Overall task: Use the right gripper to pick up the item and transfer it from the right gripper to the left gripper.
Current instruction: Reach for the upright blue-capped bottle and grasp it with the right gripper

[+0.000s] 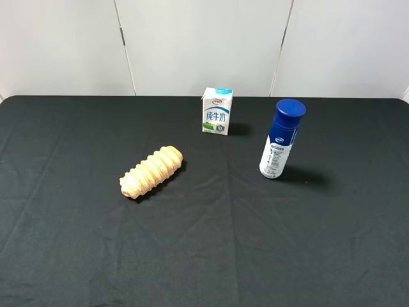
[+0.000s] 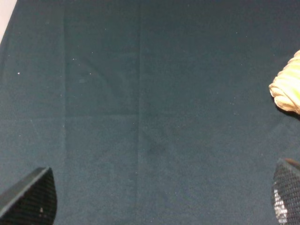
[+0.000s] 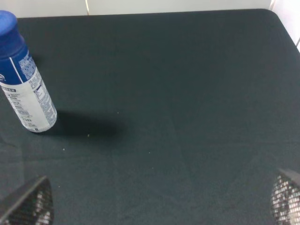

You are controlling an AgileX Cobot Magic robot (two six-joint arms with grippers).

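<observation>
The item, a tall white bottle (image 1: 280, 141) with a wide dark-blue cap, stands upright on the black cloth right of centre. It also shows in the right wrist view (image 3: 26, 89), far from the fingertips. My right gripper (image 3: 159, 206) is open and empty, with only its two fingertips (image 3: 30, 206) in view above bare cloth. My left gripper (image 2: 159, 199) is open and empty, fingertips (image 2: 30, 197) wide apart above the cloth. Neither arm shows in the exterior high view.
A small milk carton (image 1: 217, 110) stands at the back centre. A ridged orange bread roll (image 1: 151, 171) lies left of centre; its end shows in the left wrist view (image 2: 287, 86). The black cloth (image 1: 204, 256) covers the table up to a white wall.
</observation>
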